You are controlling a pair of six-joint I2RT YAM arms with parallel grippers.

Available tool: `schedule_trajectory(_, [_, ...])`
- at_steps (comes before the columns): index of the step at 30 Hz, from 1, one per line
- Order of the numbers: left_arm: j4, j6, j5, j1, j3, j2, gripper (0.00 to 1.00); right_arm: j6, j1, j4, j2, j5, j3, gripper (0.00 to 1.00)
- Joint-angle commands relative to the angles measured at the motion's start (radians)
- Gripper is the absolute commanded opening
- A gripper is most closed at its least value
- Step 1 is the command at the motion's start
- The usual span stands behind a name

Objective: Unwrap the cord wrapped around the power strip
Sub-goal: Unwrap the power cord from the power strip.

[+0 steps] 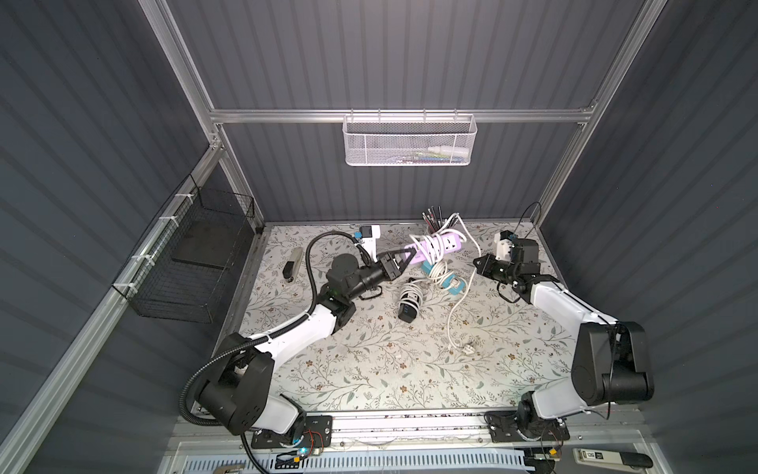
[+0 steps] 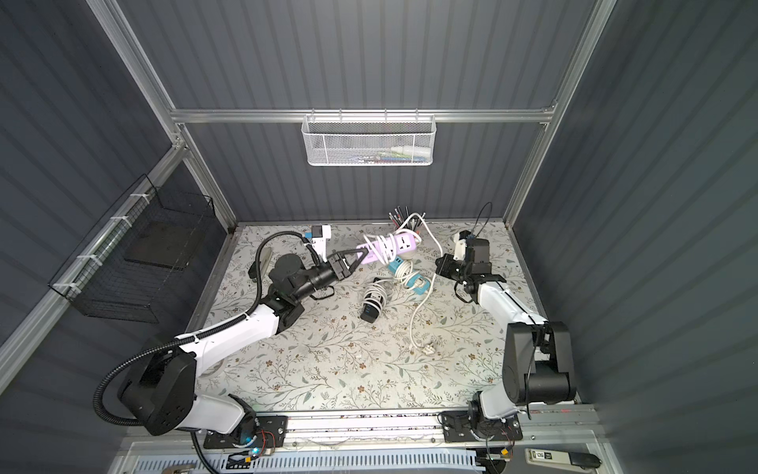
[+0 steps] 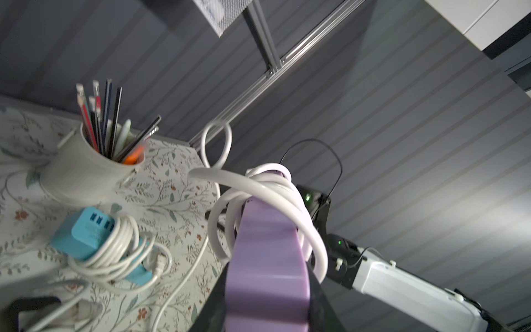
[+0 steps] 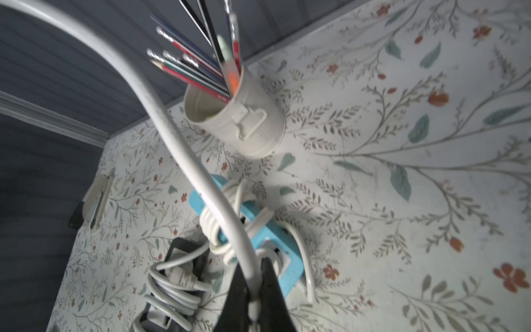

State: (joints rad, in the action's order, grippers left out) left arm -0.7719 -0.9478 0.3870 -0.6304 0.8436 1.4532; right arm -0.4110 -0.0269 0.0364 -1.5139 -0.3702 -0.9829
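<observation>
Partly open, the left gripper (image 1: 409,257) has its two black fingers pressed on one end of the purple power strip (image 1: 439,246), holding it off the table, roughly level and pointing toward the right arm. In the left wrist view the strip (image 3: 267,258) runs away from the camera with loops of white cord (image 3: 275,198) wound round its far half. The right gripper (image 4: 254,284) is clamped on that same cord, its jaws closed with the cable pinched between them; from there the cord (image 4: 172,135) arcs up and out of the wrist view. In both top views the free length drops from the strip's far end, passes through the right gripper (image 1: 478,262), and trails across the table (image 1: 369,369) to the plug (image 1: 467,349), which lies flat on the floral surface toward the front.

Under and just beside the raised strip lies a blue power strip (image 1: 447,281) bound in its own white cord, and near it toward the front a black one (image 1: 410,307), also wrapped. A pale cup of pencils (image 1: 437,223) stands at the back edge behind the purple strip. A stapler (image 1: 292,264) lies well apart on the left side. A white mesh basket (image 1: 410,143) hangs on the back wall and a black wire basket (image 1: 192,262) on the left wall
</observation>
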Motion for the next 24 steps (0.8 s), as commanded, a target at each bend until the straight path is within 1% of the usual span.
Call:
schedule_trajectory(1, [-0.078, -0.028, 0.001, -0.005, -0.061, -0.06, 0.0, -0.003, 0.023, 0.004, 0.026, -0.009, -0.082, 0.0])
schedule_trajectory(4, [-0.047, -0.004, -0.021, -0.004, -0.108, -0.077, 0.0, 0.003, 0.045, -0.035, 0.072, -0.017, -0.119, 0.0])
schedule_trajectory(7, [-0.025, 0.027, -0.049, -0.005, -0.137, -0.086, 0.0, 0.011, 0.083, -0.084, 0.148, -0.017, -0.131, 0.0])
schedule_trajectory(9, [-0.009, 0.049, -0.095, -0.005, -0.147, -0.09, 0.0, 0.011, 0.115, -0.117, 0.196, -0.018, -0.13, 0.0])
schedule_trajectory(13, [0.017, 0.11, -0.145, -0.002, -0.133, -0.086, 0.0, -0.003, 0.207, -0.204, 0.29, -0.014, -0.111, 0.0])
schedule_trajectory(19, [0.071, 0.2, -0.228, 0.013, -0.09, -0.1, 0.0, -0.039, 0.333, -0.292, 0.385, 0.023, -0.01, 0.0])
schedule_trajectory(20, [0.078, 0.213, -0.241, 0.017, -0.084, -0.105, 0.0, -0.047, 0.361, -0.294, 0.388, 0.022, 0.017, 0.0])
schedule_trajectory(24, [0.11, 0.269, -0.293, 0.029, -0.06, -0.137, 0.0, -0.072, 0.412, -0.284, 0.379, 0.024, 0.091, 0.0])
